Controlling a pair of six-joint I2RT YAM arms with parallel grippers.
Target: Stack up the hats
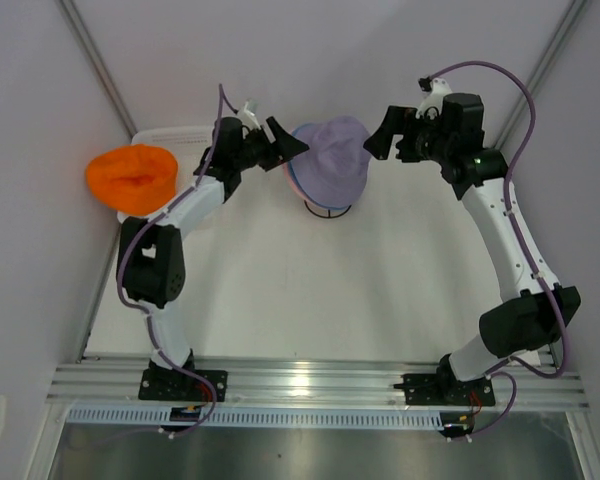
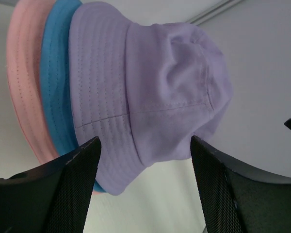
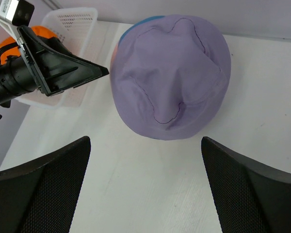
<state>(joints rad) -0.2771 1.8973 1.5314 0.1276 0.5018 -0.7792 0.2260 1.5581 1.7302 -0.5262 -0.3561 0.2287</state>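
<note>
Three of the four hats are stacked at the upper centre of the overhead view. The lavender hat [image 2: 155, 97] sits on top, with the blue hat [image 2: 58, 87] and the pink hat [image 2: 24, 82] nested beneath it. All three are perched on the black wire stand [image 1: 327, 209].

The orange hat [image 1: 130, 178] lies apart at the upper left, resting on the white basket [image 1: 170, 133], so we judge the job three-quarters done.

The left hand [image 1: 285, 142] hangs just beside the stack's left edge. Its jaws are spread and hold nothing, and its own camera shows the lavender brim framed between the two fingers. The right hand [image 1: 378, 138] faces the stack from the right of the frame, jaws fully wide and also empty, above the bare tabletop [image 1: 310, 290].

The danger, as we see it, is the left hand's nearness to finished work. If its fingers pinch that brim, the soft fabric could drag the lavender hat askew, peel it off the pile, or rock the slender stand.

Fetching the orange hat carries its own risk. The limp cloth may fold or slip in a shallow pinch, and the light basket could be lifted or shoved with it.
</note>
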